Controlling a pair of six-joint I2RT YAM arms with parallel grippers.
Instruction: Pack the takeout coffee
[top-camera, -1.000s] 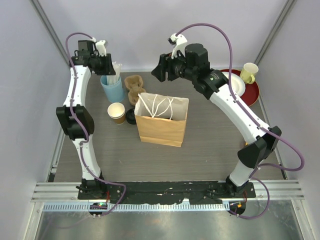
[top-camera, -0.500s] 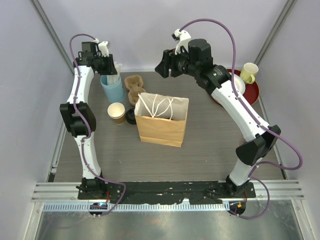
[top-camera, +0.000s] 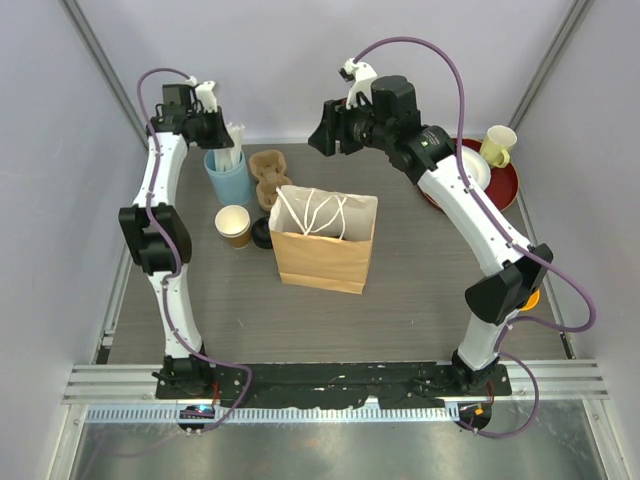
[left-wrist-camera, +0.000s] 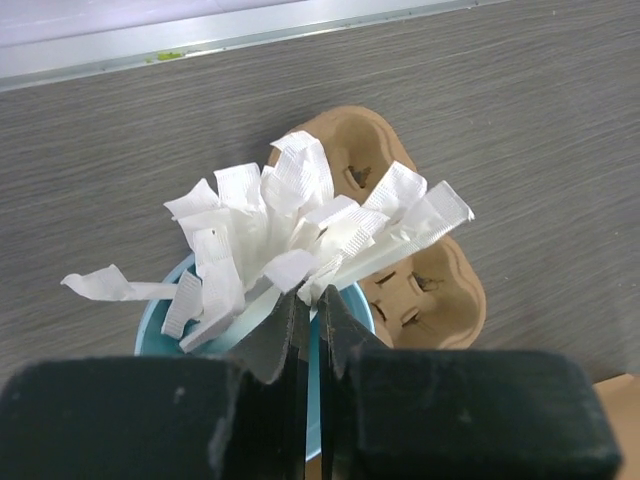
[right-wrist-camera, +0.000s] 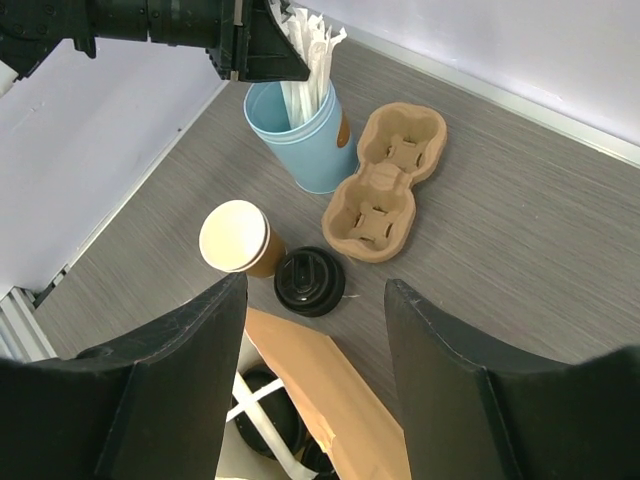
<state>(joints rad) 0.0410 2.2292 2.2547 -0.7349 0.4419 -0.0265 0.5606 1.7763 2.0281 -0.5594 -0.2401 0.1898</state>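
Left gripper (left-wrist-camera: 308, 305) newly closed above straws (left-wrist-camera: 280, 215), carrier (left-wrist-camera: 425, 290)

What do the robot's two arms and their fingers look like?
Both the left arm and the right arm have white tube-like links between chunky black joints. A purple cable loops along each one, and a small white bracket sits on each wrist. The fingers are matte black and taper toward their tips.

No legible text or labels anywhere
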